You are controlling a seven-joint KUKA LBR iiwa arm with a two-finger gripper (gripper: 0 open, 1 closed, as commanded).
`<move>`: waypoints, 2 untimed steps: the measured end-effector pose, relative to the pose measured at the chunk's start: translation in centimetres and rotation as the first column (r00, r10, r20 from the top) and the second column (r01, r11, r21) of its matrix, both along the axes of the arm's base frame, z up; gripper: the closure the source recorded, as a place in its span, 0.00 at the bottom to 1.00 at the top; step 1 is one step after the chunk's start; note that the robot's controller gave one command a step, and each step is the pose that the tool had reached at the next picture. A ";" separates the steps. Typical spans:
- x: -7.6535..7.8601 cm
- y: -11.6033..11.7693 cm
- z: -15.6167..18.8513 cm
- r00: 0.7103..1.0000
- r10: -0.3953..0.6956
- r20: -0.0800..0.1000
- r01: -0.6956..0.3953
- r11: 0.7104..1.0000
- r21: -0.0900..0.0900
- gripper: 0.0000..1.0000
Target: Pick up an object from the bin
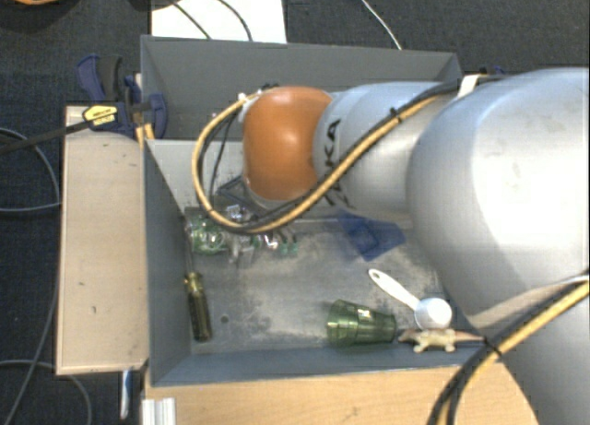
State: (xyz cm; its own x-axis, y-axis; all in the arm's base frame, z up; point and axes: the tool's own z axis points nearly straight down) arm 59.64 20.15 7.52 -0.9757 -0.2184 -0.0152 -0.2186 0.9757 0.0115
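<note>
Since the orange wrist cover (281,142) and its looped cables hang over it, we see little of the end effector (251,231). It sits low against the floor in the upper left part of the bin (304,68), and we cannot tell whether it is open or closed, or whether anything is in it.

Nearest to it is a clear greenish lump (205,234), just to its left by the left wall; whether the two touch we cannot say. Just to its right lies a small green scrap (288,246), and further right a blue piece (369,234) half under the arm.

We judge the lump the likeliest pick, so the coming move turns on a short shift leftward in the frame.

Well apart, at lower left, an olive stick-shaped tool (196,306) lies with its long axis up and down the frame. Along the bottom wall lie a green cup (359,324) on its side, a white spoon (406,296) and a pale lizard toy (433,340).
</note>
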 end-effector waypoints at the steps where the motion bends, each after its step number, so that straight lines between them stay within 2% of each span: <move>1: -1.2 2.0 0.2 0.985 -0.175 0.012 0.175 0.984 -0.014 1.00; 2: -0.6 1.6 0.1 0.996 -0.085 0.014 0.085 0.996 -0.014 1.00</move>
